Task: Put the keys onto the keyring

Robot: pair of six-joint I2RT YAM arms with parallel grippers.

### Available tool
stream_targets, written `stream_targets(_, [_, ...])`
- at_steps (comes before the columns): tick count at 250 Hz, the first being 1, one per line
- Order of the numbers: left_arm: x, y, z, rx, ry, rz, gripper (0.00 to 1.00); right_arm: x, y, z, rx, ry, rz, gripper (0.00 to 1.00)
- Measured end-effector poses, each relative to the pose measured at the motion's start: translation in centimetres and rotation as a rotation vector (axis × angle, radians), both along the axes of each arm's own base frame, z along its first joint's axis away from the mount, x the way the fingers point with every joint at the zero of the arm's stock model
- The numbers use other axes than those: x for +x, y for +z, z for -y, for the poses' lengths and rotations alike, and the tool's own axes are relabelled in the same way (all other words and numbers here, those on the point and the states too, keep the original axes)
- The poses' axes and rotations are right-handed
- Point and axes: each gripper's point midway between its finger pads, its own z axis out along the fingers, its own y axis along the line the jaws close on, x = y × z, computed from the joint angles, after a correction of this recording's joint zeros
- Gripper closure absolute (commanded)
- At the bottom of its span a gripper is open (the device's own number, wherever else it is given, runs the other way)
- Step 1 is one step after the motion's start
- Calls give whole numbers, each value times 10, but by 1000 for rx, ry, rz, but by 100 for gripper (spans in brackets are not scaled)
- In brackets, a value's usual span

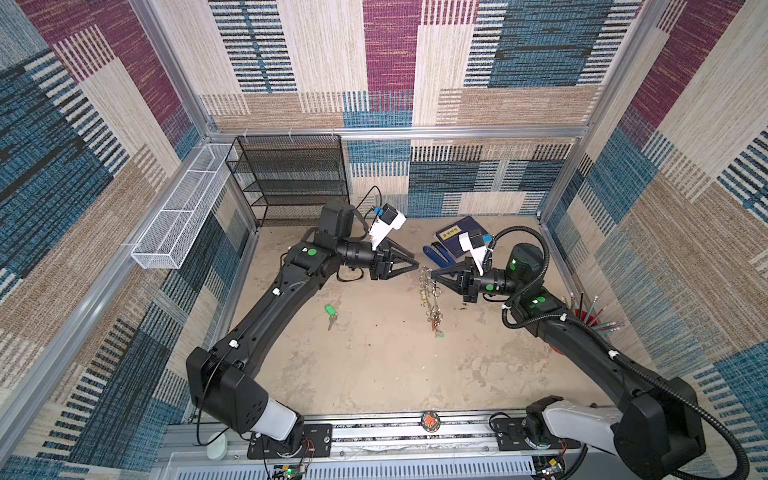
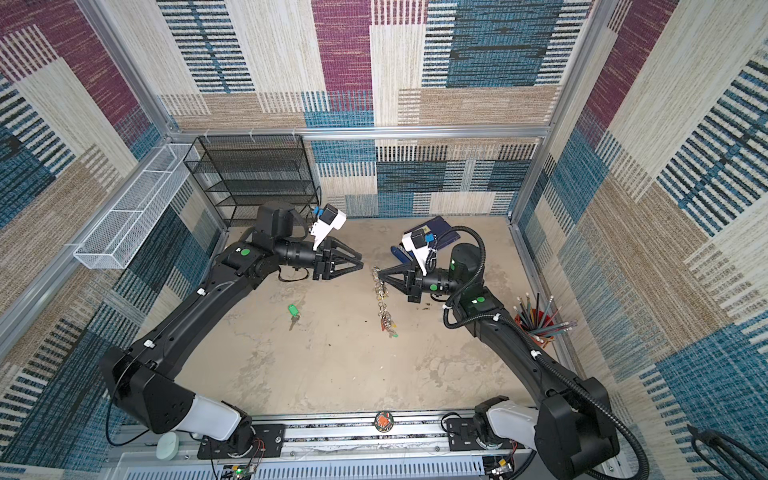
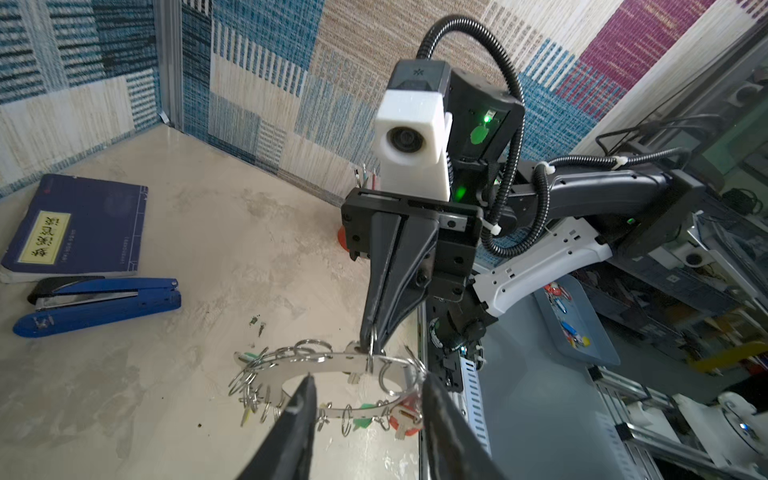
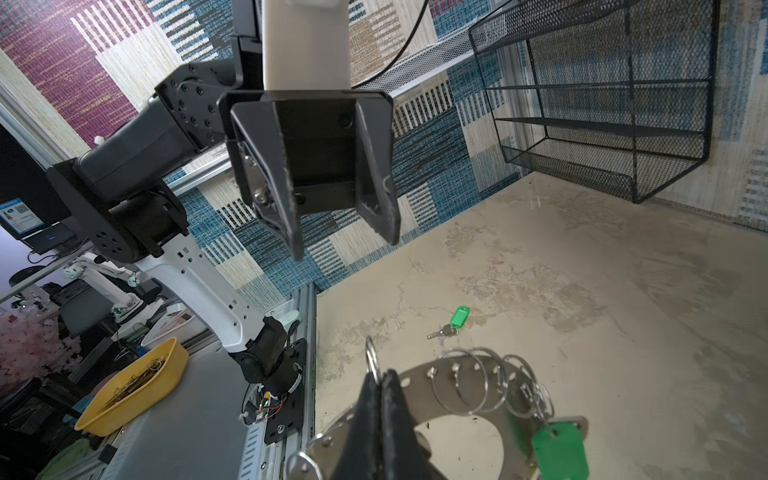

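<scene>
Two grippers face each other over mid-table. The right gripper [image 1: 433,274] is pinched tight on the rim of the keyring [image 1: 430,300], which hangs edge-on from it. The left gripper [image 4: 345,246] is just beside the keyring, jaws spread, holding nothing. The green-tagged key [image 1: 331,313] lies flat on the table [image 1: 374,365], well apart, on the left arm's side.

Keyring [image 3: 340,360]: flat grey metal with a dull brushed sheen; its split rings [image 3: 245,382] are bright polished wire. Loose key [image 4: 440,331]: silver metal, carrying a glossy green plastic tag [image 4: 460,316]. Left gripper [image 4: 345,248]: matt black plastic, scuffed pale along the edges. Table [image 1: 374,374]: matt, mottled, stone-like beige. Walls [image 1: 390,62]: rough woven textile. Rack [image 1: 291,174] — black metal mesh. Stapler [image 3: 104,303] — glossy blue enamel.
</scene>
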Motion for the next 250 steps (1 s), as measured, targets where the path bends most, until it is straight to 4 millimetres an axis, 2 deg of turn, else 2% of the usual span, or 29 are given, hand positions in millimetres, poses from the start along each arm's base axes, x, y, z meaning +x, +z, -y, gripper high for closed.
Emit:
stream_targets(81, [-16, -27, 24, 127, -107, -64, 62, -2, -4, -1, -15, 7, -3, 100])
stream_targets(134, [-14, -37, 29, 165, -108, -79, 69, -3, -5, -3, -17, 15, -3, 100])
stream_targets(185, [-10, -36, 29, 174, -95, -72, 74, -4, -7, -4, -18, 20, -7, 100])
stream_targets(250, [-9, -37, 30, 175, -97, -75, 87, -4, -9, -5, -20, 21, -12, 100])
